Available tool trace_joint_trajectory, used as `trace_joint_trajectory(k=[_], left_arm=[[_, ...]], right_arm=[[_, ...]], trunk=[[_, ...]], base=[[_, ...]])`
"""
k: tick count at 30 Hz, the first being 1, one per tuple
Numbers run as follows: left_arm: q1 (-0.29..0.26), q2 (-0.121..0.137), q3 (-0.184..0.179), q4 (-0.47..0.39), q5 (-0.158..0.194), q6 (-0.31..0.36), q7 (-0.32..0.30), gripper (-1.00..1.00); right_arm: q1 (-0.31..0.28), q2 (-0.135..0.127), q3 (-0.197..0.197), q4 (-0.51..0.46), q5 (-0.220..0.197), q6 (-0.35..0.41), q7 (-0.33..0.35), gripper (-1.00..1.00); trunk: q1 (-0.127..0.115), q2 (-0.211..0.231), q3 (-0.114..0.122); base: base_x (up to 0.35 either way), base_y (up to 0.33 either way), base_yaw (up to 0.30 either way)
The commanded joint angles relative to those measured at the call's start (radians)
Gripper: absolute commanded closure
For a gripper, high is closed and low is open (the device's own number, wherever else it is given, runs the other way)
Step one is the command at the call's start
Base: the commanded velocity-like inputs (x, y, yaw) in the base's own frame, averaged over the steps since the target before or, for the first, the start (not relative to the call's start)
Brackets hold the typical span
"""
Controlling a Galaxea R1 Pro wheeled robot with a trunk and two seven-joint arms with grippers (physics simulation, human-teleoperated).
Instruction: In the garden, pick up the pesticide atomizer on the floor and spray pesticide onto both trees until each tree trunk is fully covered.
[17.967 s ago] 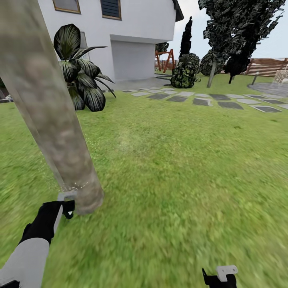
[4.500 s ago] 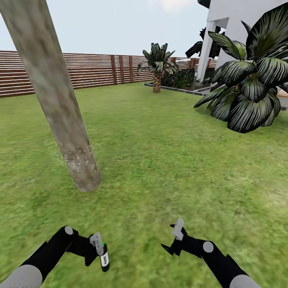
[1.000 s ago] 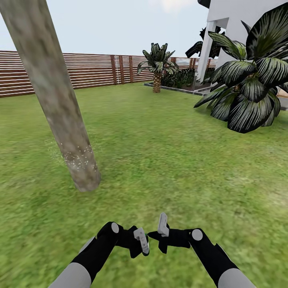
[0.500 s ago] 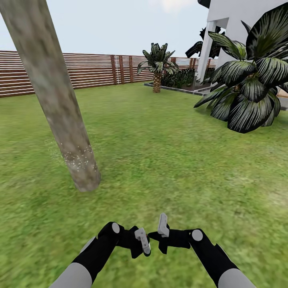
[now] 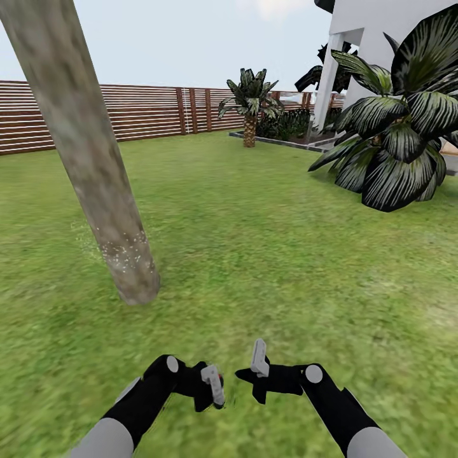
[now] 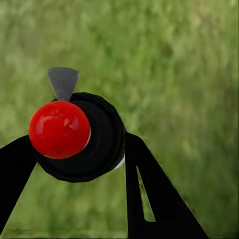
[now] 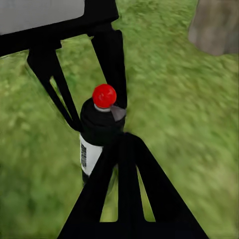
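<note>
A: Where is the pesticide atomizer (image 6: 79,137) sitting?

B: It is sitting between the two fingers of the left tool (image 5: 215,388), low in the head view, above the lawn (image 5: 286,254). The left tool is clenching it. In the left wrist view the red cap (image 6: 59,129) is pointing toward the camera, with a dark finger (image 6: 149,189) on each side of the black body.

A: And the right tool (image 5: 254,372)?

B: It is hanging just beside the left one, near the middle. In the right wrist view the atomizer is standing upright just past its dark fingers (image 7: 124,189), with a white label (image 7: 88,155) on the side. I cannot tell if the right tool is released or clenched, or if it is touching the bottle.

A: What is standing around them?

B: A thick tree trunk (image 5: 89,159) is rising at the left, leaning in the picture. Tiny white specks of pesticide (image 5: 124,251) are lying on its lower part. A striped palm (image 5: 401,140) is growing at the right, near a white house (image 5: 362,38). A brown slatted fence (image 5: 140,114) is closing the garden behind, with a smaller palm (image 5: 250,102) before it.
</note>
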Motion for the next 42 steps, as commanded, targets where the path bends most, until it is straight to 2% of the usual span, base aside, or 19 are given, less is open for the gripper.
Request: trace_joint_trajectory(k=[1, 5, 12, 13, 16, 18, 20, 24, 26, 27, 28, 30, 33, 34, 36, 39, 40, 41, 42], left_arm=[[0.000, 0.015, 0.000, 0.001, 0.004, -0.001, 0.000, 1.00], [0.008, 0.073, 0.001, 0.001, 0.004, 0.000, 0.001, 1.00], [0.012, 0.215, 0.001, 0.002, 0.004, 0.001, -0.001, 1.00], [0.012, 0.230, 0.002, 0.003, 0.005, 0.001, 0.000, 1.00], [0.014, 0.265, 0.017, 0.007, 0.011, 0.002, 0.005, 1.00], [0.014, 0.271, 0.083, 0.038, 0.013, -0.002, 0.009, 1.00], [0.014, 0.267, 0.213, 0.084, 0.015, -0.035, 0.055, 1.00], [0.014, 0.260, 0.336, 0.174, 0.028, -0.103, 0.194, 1.00], [0.014, 0.245, 0.386, 0.236, 0.095, -0.116, 0.303, 1.00], [0.014, 0.242, 0.393, 0.246, 0.123, -0.117, 0.342, 1.00], [0.014, 0.238, 0.399, 0.256, 0.175, -0.119, 0.412, 1.00], [0.014, 0.235, 0.404, 0.293, 0.287, -0.122, 0.539, 1.00], [0.020, 0.236, 0.404, 0.348, 0.427, -0.197, 0.714, 1.00], [0.031, 0.236, 0.405, 0.352, 0.444, -0.219, 0.741, 1.00], [0.074, 0.234, 0.404, 0.357, 0.476, -0.258, 0.807, 1.00], [0.116, 0.230, 0.405, 0.360, 0.501, -0.269, 0.851, 1.00], [0.125, 0.230, 0.412, 0.362, 0.526, -0.270, 0.871, 1.00], [0.136, 0.229, 0.430, 0.408, 0.592, -0.273, 0.934, 1.00], [0.138, 0.230, 0.432, 0.434, 0.604, -0.274, 0.948, 1.00]], right_arm=[[0.000, 0.000, 0.000, 0.000, 0.000, 0.000, 0.000, 1.00], [0.000, -0.003, 0.000, 0.000, 0.000, -0.001, 0.000, 1.00], [0.000, -0.010, 0.000, 0.002, 0.000, -0.001, 0.000, 1.00], [0.000, -0.011, -0.001, 0.006, 0.001, -0.002, -0.002, -1.00], [0.001, -0.012, -0.005, 0.076, 0.000, -0.004, -0.009, -1.00], [0.002, -0.018, -0.007, 0.127, 0.000, -0.005, -0.044, -1.00], [0.002, -0.034, -0.008, 0.195, -0.001, -0.007, -0.192, -1.00], [0.004, -0.037, -0.009, 0.349, -0.008, -0.010, -0.511, -1.00], [0.004, -0.034, -0.010, 0.457, -0.015, -0.032, -0.752, -1.00], [0.004, -0.032, -0.011, 0.484, -0.023, -0.047, -0.824, -1.00], [0.005, -0.030, -0.011, 0.523, -0.052, -0.076, -0.926, -1.00], [0.006, -0.029, -0.011, 0.579, -0.146, -0.109, -1.043, -1.00], [0.013, -0.045, -0.012, 0.609, -0.293, -0.142, -1.085, -1.00], [0.018, -0.053, -0.012, 0.611, -0.311, -0.162, -1.087, -1.00], [0.028, -0.082, -0.011, 0.613, -0.336, -0.205, -1.088, -1.00], [0.038, -0.094, -0.011, 0.615, -0.345, -0.220, -1.087, -1.00], [0.048, -0.096, -0.011, 0.615, -0.346, -0.221, -1.087, -1.00], [0.063, -0.096, -0.010, 0.615, -0.347, -0.223, -1.087, -1.00], [0.072, -0.095, -0.010, 0.615, -0.347, -0.224, -1.087, -1.00]], trunk=[[0.000, 0.000, 0.000], [0.000, 0.000, 0.000], [0.000, 0.000, 0.000], [0.000, 0.000, 0.000], [0.000, 0.000, 0.000], [0.000, 0.000, 0.000], [0.000, 0.000, 0.000], [0.000, 0.000, 0.000], [0.000, 0.000, 0.000], [0.000, 0.000, 0.000], [0.000, 0.000, 0.000], [0.000, 0.000, 0.000], [0.000, 0.000, 0.000], [0.000, 0.000, 0.000], [0.000, 0.000, 0.000], [0.000, 0.000, 0.000], [0.000, 0.000, 0.000], [0.000, 0.000, 0.000], [0.000, 0.000, 0.000]], base=[[0.000, 0.000, 0.000], [0.000, 0.000, 0.000], [0.000, 0.000, 0.000], [0.000, 0.000, 0.000], [0.000, 0.000, 0.000], [0.000, 0.000, 0.000], [0.000, 0.000, 0.000], [0.000, 0.000, 0.000], [0.000, 0.000, 0.000], [0.000, 0.000, 0.000], [0.000, 0.000, 0.000], [0.000, 0.000, 0.000], [0.000, 0.000, 0.000], [0.000, 0.000, 0.000], [0.000, 0.000, 0.000], [0.000, 0.000, 0.000], [0.000, 0.000, 0.000], [0.000, 0.000, 0.000], [0.000, 0.000, 0.000]])
